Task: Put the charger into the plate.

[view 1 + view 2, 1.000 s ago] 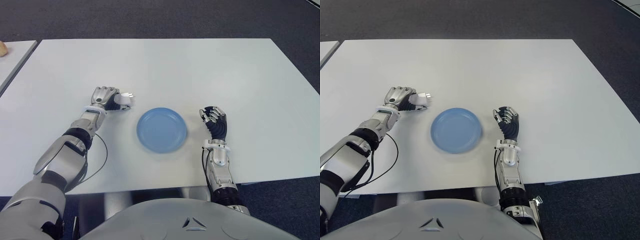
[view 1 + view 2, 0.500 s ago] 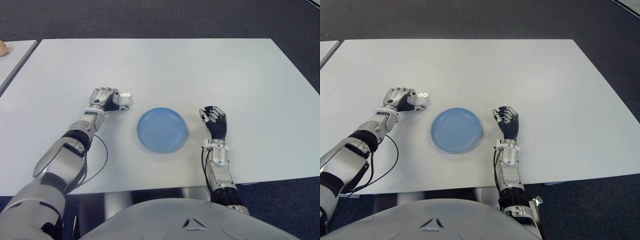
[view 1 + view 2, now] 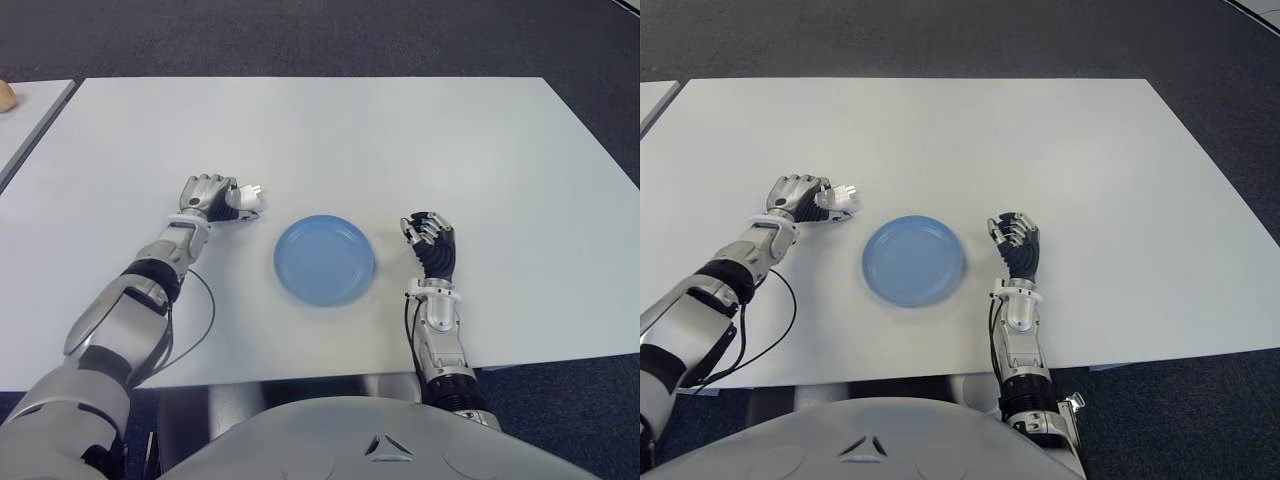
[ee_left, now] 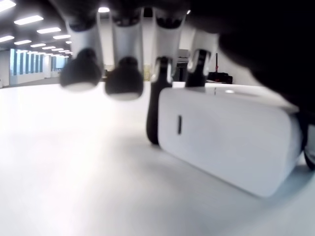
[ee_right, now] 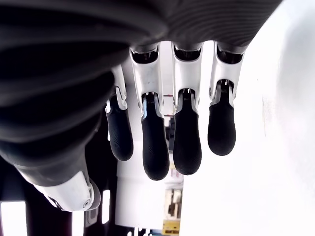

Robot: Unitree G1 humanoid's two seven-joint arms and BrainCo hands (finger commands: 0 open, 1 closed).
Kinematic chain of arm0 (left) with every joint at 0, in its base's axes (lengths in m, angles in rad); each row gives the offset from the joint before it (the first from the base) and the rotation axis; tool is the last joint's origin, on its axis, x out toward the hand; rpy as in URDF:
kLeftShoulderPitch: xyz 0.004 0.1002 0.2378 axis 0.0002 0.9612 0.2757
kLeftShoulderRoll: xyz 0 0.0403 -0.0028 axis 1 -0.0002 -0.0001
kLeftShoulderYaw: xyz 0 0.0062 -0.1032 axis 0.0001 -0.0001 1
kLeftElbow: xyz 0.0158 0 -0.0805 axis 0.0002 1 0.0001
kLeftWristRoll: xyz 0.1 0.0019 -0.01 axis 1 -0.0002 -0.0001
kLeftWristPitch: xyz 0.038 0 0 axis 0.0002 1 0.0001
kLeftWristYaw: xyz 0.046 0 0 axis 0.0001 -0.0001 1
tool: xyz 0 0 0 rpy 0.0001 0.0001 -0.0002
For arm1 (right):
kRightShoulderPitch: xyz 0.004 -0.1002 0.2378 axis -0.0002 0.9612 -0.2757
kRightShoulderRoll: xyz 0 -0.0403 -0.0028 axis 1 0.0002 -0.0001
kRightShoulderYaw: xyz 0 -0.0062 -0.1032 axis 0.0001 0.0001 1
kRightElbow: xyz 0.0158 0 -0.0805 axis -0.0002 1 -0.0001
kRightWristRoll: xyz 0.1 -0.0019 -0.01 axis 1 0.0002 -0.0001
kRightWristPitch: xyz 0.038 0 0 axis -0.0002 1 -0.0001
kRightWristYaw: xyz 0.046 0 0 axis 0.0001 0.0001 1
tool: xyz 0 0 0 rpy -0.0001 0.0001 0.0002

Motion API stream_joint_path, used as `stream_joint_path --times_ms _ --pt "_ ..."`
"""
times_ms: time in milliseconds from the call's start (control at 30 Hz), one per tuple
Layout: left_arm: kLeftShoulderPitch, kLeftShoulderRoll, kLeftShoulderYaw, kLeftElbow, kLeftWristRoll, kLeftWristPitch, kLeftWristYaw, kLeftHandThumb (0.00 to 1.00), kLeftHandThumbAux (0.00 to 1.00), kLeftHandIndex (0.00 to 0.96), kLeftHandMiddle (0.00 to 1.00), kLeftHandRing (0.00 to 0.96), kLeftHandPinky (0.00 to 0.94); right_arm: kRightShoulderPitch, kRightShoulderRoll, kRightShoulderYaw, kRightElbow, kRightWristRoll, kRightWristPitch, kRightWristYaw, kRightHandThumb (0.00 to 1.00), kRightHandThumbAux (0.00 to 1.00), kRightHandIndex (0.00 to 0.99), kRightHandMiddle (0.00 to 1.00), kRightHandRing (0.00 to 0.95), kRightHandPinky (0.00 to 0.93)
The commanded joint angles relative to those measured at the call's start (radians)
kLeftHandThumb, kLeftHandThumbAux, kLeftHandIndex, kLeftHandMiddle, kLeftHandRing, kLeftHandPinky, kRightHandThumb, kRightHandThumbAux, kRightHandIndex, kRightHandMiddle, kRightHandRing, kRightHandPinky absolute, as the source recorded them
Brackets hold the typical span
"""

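A white charger [image 3: 246, 198] with metal prongs sticks out of my left hand [image 3: 207, 192], which is shut on it just left of the blue plate [image 3: 324, 260]. In the left wrist view the charger [image 4: 231, 137] is a white block low over the table, with my fingers [image 4: 123, 78] curled over it. Nothing lies in the plate, which sits on the white table [image 3: 400, 140] in front of me. My right hand [image 3: 428, 238] shows beside the plate on its right, its fingers [image 5: 187, 142] relaxed and holding nothing.
A second white table [image 3: 25, 115] stands at the far left across a narrow gap. Dark carpet [image 3: 320, 35] lies beyond the table's far edge. A black cable [image 3: 200, 310] loops beside my left forearm.
My left hand has shifted slightly with the charger still in it. The plate and the right hand have not moved.
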Motion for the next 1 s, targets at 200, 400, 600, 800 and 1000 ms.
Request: stream_joint_path --times_ms 200,400,600,800,1000 --pt "0.023 0.047 0.056 -0.135 -0.027 -0.028 -0.021 0.849 0.671 0.391 0.532 0.855 0.812 0.003 0.007 0.002 0.008 0.004 0.0 0.001 0.705 0.729 0.429 0.584 0.598 0.599" --pt "0.091 0.077 0.111 -0.355 -0.042 0.006 -0.059 0.849 0.671 0.392 0.53 0.854 0.798 0.003 0.007 0.003 0.006 0.002 -0.005 0.002 0.705 0.729 0.43 0.589 0.601 0.603" --pt "0.166 0.082 0.165 -0.531 -0.054 0.029 -0.072 0.849 0.671 0.392 0.529 0.854 0.792 0.005 0.006 0.005 0.0 -0.005 0.0 -0.002 0.705 0.729 0.43 0.593 0.602 0.604" --pt "0.222 0.071 0.21 -0.683 -0.061 0.046 -0.088 0.849 0.671 0.392 0.528 0.854 0.788 0.008 0.005 0.006 -0.005 -0.008 0.01 -0.004 0.705 0.728 0.43 0.595 0.602 0.6" --pt "0.287 0.045 0.249 -0.867 -0.078 0.098 -0.155 0.849 0.671 0.392 0.524 0.843 0.761 0.005 -0.003 0.002 0.007 -0.002 0.017 0.004 0.706 0.728 0.43 0.595 0.601 0.596"
